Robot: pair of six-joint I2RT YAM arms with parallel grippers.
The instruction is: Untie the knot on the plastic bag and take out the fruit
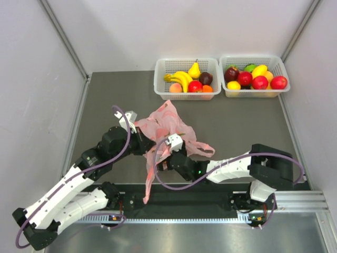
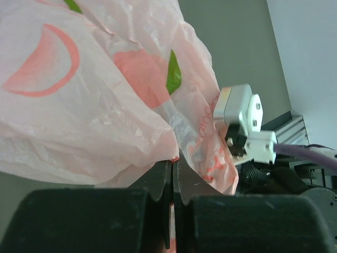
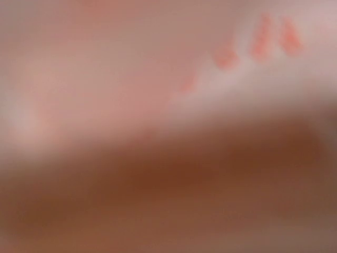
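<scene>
**Left claw** (image 2: 172, 176): mine, closed flat, with a fold of the plastic bag (image 2: 105, 110) pinched at its tips.

**Right claw** (image 1: 159, 154): pressed into the pink film. Its own camera gives only blur, so I cannot tell how far it is open or whether it holds anything.

**Plastic bag:** crumpled mid-bench, nearer the near edge, between both claws. One handle strip (image 1: 149, 184) hangs over the near edge.

**Knot:** not made out in any view.

**Fruit:** a peach-pink patch (image 2: 139, 74) with a green leaf shows on the film. It is print, not fruit.

**Method, my judgement:** use my left pinch as the anchor, find the knot before pulling, and draw a loop out gently, since the thin film could tear.

**Room:** there is bare bench (image 1: 237, 124) to the right of the bag. Two baskets (image 1: 158, 84) line the far edge, and walls stand close on either side.
</scene>
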